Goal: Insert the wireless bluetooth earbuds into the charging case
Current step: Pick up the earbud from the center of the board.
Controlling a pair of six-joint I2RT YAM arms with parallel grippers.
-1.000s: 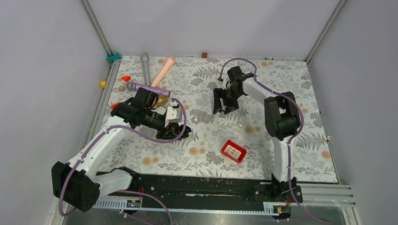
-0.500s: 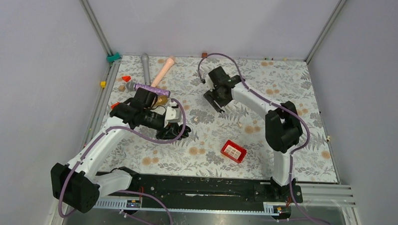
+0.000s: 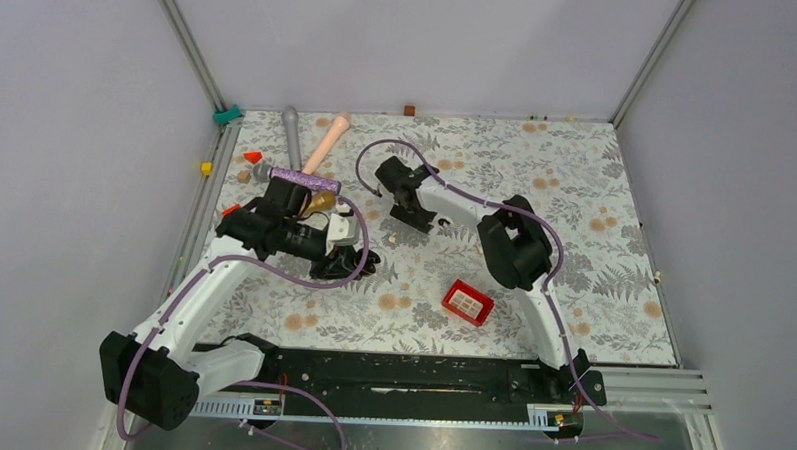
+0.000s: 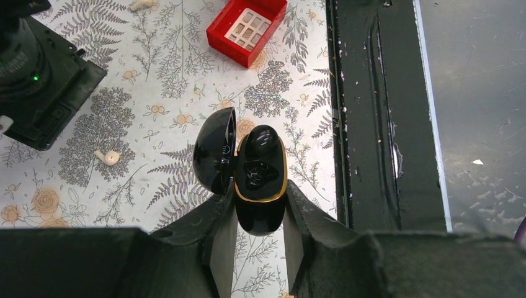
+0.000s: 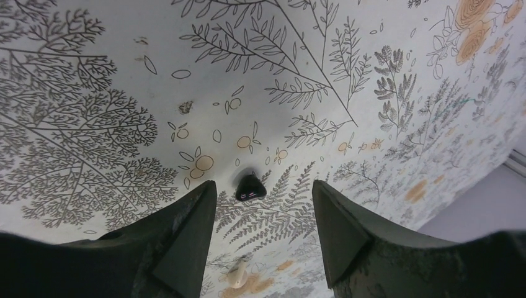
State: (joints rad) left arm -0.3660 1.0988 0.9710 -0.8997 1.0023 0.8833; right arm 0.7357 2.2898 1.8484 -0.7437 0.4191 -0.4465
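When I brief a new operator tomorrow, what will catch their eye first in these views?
The open, gold-rimmed black charging case gripped in the left claw, over the left half of the table. Next, the bright red box near the middle, and a tiny black earbud lying below the open right claw.

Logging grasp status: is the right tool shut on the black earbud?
No, the right tool is open, and the black earbud lies loose in the gap, untouched.

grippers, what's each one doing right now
Left gripper: shut on the open charging case.
Right gripper: open, empty, jaws either side of a black earbud, not touching it.
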